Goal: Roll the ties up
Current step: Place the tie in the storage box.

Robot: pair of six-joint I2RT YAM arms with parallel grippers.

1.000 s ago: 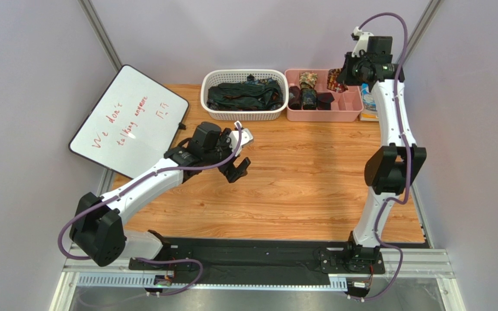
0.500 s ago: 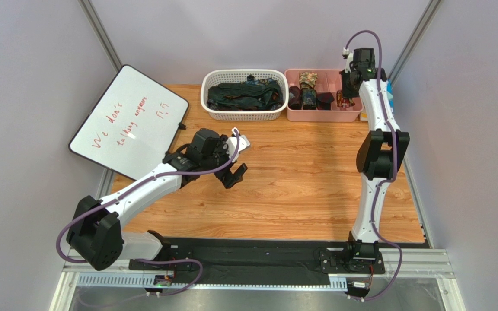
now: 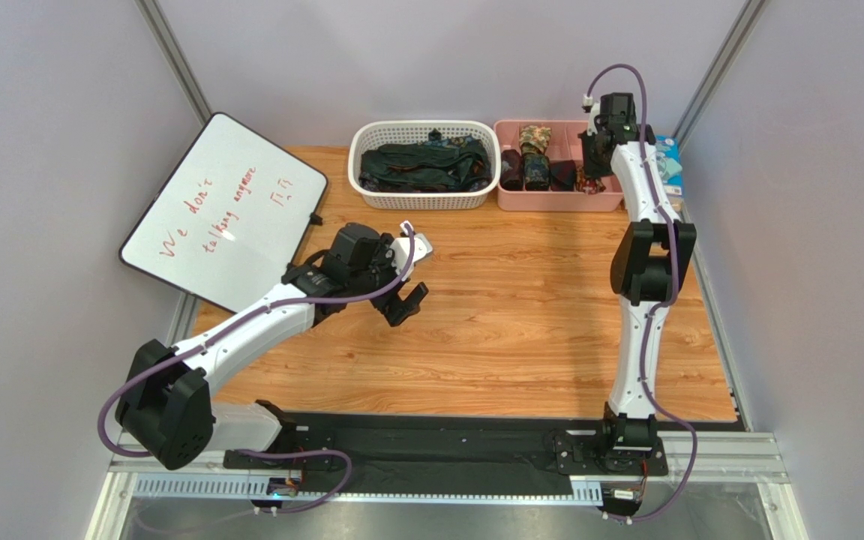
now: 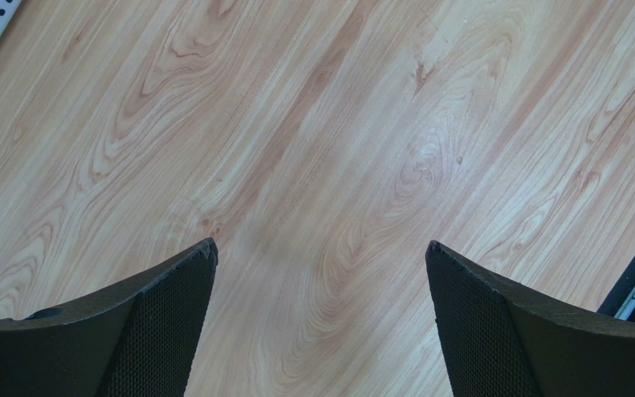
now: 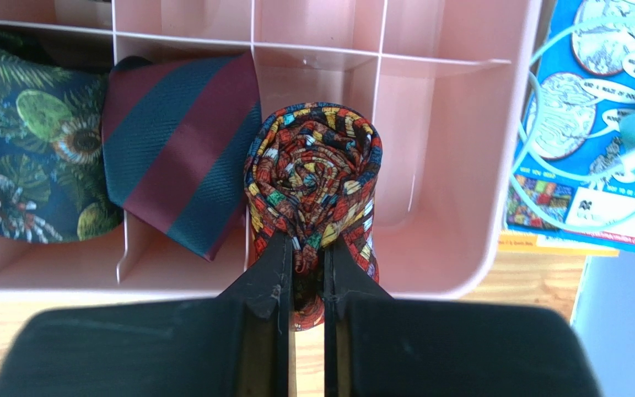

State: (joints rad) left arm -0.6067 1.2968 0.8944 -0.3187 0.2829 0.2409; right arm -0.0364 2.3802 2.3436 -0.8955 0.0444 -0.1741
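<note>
Far left: a whiteboard [image 3: 222, 212] with red handwriting leaned tilted at the table's left edge, its left corner hanging past the wood.

Left of centre: the left gripper [image 4: 319, 248] hung over bare wood of the table [image 4: 321, 124]. Jaws were spread wide apart with nothing between them. The wrist view showed only wood grain between the two dark fingers.

Back centre: a white basket [image 3: 371, 189] stood against the rear edge. It held the loose ties [image 3: 425, 163], dark green and black, piled unrolled.

Just right of the basket, touching or nearly so: a pink tray [image 5: 453, 165] divided into compartments. The top view showed a camouflage roll [image 3: 535, 138] in a rear compartment, with darker rolls in front of it.

Right wrist view, left to right across the tray:
- leaf-print tie [image 5: 35, 141], dark green, in the leftmost visible compartment;
- striped tie [image 5: 184, 141], maroon and dark green, next to it and lying partly over a divider;
- patterned tie [image 5: 312, 169], red-orange-yellow, coiled tight, over the near-row compartment just right of the striped one.

The right gripper [image 5: 306, 248] reached into the tray from the near side. Its jaws were pressed nearly together, pinching the near edge of the patterned tie's coil. Could not tell whether the coil rested on the compartment floor or hung in the grip.

Far right: a blue booklet [image 5: 586, 99] lay flat just beside the tray's right wall.
</note>
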